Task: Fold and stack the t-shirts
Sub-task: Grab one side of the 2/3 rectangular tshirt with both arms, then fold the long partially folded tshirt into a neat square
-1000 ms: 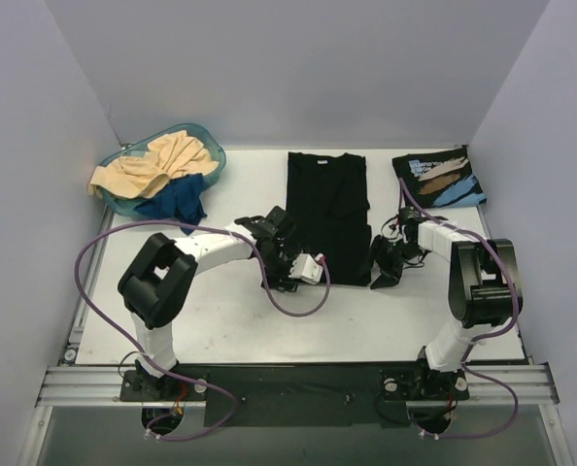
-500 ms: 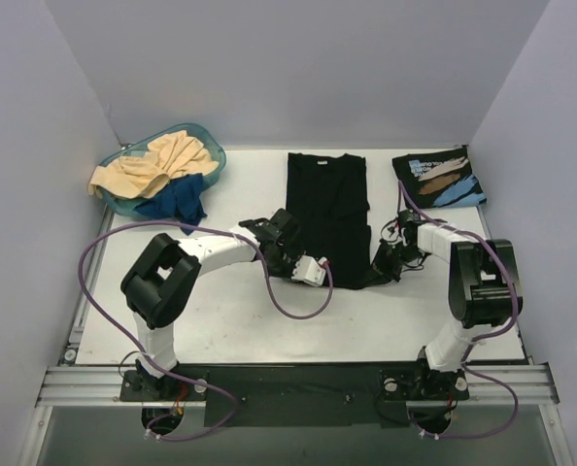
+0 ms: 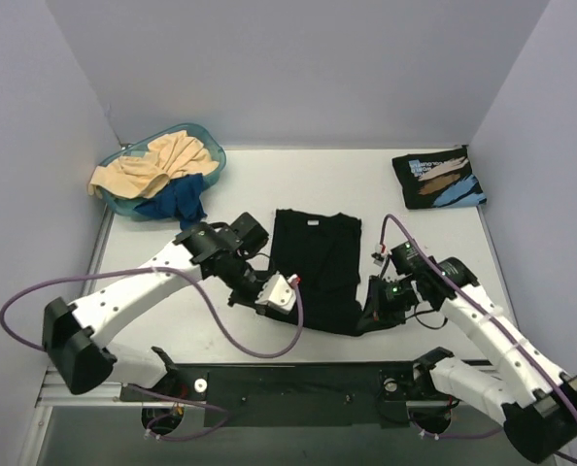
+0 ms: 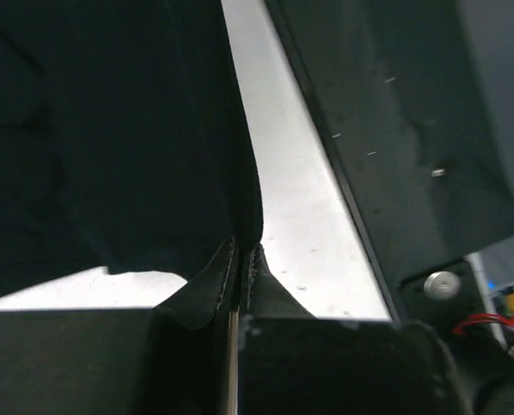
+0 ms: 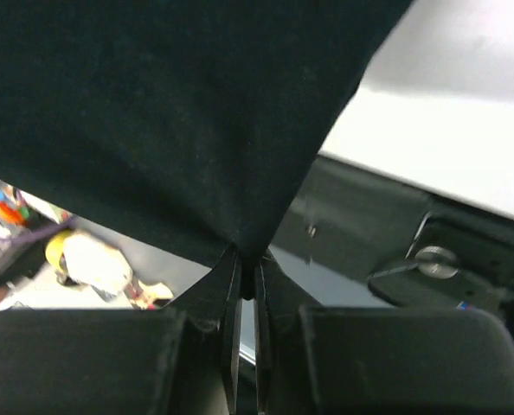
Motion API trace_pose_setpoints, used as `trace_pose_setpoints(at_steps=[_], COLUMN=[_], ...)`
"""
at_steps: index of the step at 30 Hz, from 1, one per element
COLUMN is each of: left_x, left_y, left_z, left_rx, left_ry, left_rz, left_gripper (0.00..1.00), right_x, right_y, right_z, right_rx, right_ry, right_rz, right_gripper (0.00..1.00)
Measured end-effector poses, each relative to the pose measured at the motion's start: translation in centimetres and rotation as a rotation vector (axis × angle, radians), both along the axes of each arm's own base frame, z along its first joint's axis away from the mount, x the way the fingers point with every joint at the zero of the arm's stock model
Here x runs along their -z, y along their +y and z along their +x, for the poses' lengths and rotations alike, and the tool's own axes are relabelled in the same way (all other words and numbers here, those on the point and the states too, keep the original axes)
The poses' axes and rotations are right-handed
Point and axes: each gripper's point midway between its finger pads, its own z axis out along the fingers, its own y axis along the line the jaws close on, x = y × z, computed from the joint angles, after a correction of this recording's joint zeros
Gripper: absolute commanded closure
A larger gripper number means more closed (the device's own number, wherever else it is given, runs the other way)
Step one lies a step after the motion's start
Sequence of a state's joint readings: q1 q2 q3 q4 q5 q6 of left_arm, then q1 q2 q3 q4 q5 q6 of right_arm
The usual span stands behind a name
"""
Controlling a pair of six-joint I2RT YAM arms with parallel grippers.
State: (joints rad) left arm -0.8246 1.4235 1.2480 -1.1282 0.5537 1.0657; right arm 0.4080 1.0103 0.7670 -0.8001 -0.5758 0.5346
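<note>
The plain black t-shirt (image 3: 315,264) lies in the middle of the table, collar to the back, and its hem is held up above the table. My left gripper (image 3: 290,303) is shut on the hem's left corner, where black cloth (image 4: 136,130) is pinched between the fingertips (image 4: 242,255). On the right corner my right gripper (image 3: 371,316) is shut too, and the black cloth (image 5: 179,112) fans out from its tips (image 5: 248,264). The folded black t-shirt with white, tan and light-blue print (image 3: 439,178) lies at the back right.
A translucent teal basin (image 3: 211,152) at the back left holds a beige shirt (image 3: 148,167), and a dark blue shirt (image 3: 177,199) hangs over its rim. The black frame bar (image 3: 298,379) runs along the near table edge, just under both grippers. Purple cables loop beside the arms.
Both grippers have shut on the black t-shirt's hem corners and pulled it toward the near edge. The shirt now lies lower on the table, and both arms are drawn back.
</note>
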Motion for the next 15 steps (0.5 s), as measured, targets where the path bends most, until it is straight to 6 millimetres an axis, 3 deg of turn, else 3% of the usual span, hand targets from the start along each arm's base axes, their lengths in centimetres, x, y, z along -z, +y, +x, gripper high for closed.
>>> trace_pose_setpoints(at_steps=[4,8,11,15], left_x=[-4.6,-7.7,-7.9,-6.9], left_y=[1.1,1.6,2.2,2.0], left_z=[-3.7,-4.3,-2.4,3.2], left_rx=[0.009,-0.075,-0.218,-0.441], left_ry=[0.044,0.088,0.145,0.225], left_rz=[-0.103,-0.169,-0.164,-0.153], left_gripper=[1.0,1.0,1.0,1.0], right_x=[-3.4,-6.4,-7.9,-7.0], right_y=[1.0,1.5,1.8,1.5], right_z=[-3.6,-3.2,-0.9,4.4], right_rx=[-0.064,-0.043,-0.025,0.062], right_ry=[-0.008,-0.039,-0.057,-0.034], right_rz=[0.041,0.064,0.061,0.053], right_gripper=[1.0,1.0,1.0,1.0])
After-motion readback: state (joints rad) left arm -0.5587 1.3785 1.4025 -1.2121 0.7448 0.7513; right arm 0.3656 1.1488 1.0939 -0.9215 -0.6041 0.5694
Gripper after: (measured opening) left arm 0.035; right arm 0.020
